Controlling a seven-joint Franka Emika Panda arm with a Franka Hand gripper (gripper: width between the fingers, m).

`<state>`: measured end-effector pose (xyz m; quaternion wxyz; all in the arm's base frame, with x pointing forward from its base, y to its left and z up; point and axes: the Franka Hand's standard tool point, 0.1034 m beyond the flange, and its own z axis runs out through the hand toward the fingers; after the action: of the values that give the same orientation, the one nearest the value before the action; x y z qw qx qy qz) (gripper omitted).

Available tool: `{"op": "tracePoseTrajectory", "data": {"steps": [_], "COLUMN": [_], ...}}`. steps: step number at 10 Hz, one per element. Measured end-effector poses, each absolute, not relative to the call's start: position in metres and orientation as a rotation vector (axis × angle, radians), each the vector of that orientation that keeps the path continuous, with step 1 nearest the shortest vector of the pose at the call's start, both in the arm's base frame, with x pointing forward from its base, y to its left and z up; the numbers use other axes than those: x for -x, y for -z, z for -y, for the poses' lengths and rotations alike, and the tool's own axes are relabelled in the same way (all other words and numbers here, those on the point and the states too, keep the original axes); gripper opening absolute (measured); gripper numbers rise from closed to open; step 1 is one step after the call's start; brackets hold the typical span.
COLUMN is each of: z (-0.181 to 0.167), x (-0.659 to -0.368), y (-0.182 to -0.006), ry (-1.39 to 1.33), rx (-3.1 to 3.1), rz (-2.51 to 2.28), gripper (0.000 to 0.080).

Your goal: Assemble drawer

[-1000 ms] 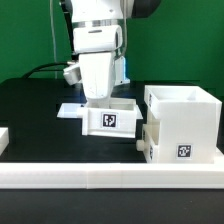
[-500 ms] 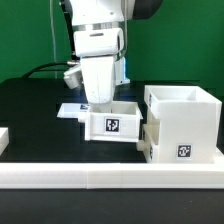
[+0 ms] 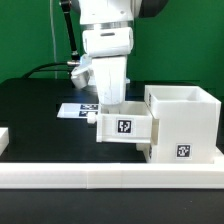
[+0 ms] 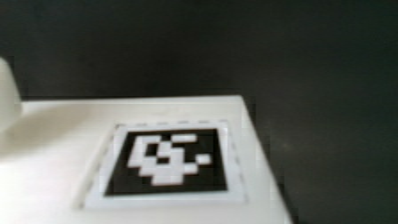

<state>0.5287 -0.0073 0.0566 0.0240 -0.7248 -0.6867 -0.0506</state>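
In the exterior view my gripper [image 3: 112, 104] reaches down into a small white drawer tray [image 3: 125, 128] that has a tag on its front. It is shut on the tray's wall, with the fingertips hidden inside, and the tray hangs a little above the black table. The tray's right end touches or nearly touches the left side of the tall white housing [image 3: 185, 118]. A second white part [image 3: 148, 151] sticks out low on the housing's left side. The wrist view shows only a blurred white tray surface with a tag [image 4: 164, 158], and no fingers.
The marker board [image 3: 72, 109] lies flat on the table behind the tray, at the exterior view's left. A long low white rail [image 3: 100, 179] runs along the front edge. A small white piece [image 3: 3, 138] sits at the far left edge.
The gripper has moved toward the exterior view's right with the tray in it. The tray went a little closer to the housing, which it was already beside.
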Motion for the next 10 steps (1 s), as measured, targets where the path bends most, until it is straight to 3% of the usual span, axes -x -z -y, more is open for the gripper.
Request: {"op": "tracePoseTrajectory", "data": {"steps": [10], "z": [-0.0022], "x": [-0.5264], "y": [-0.0528], "ry": [0.154], "rx": [2.227], "rz": [2.129], "gripper": [0.0042]}}
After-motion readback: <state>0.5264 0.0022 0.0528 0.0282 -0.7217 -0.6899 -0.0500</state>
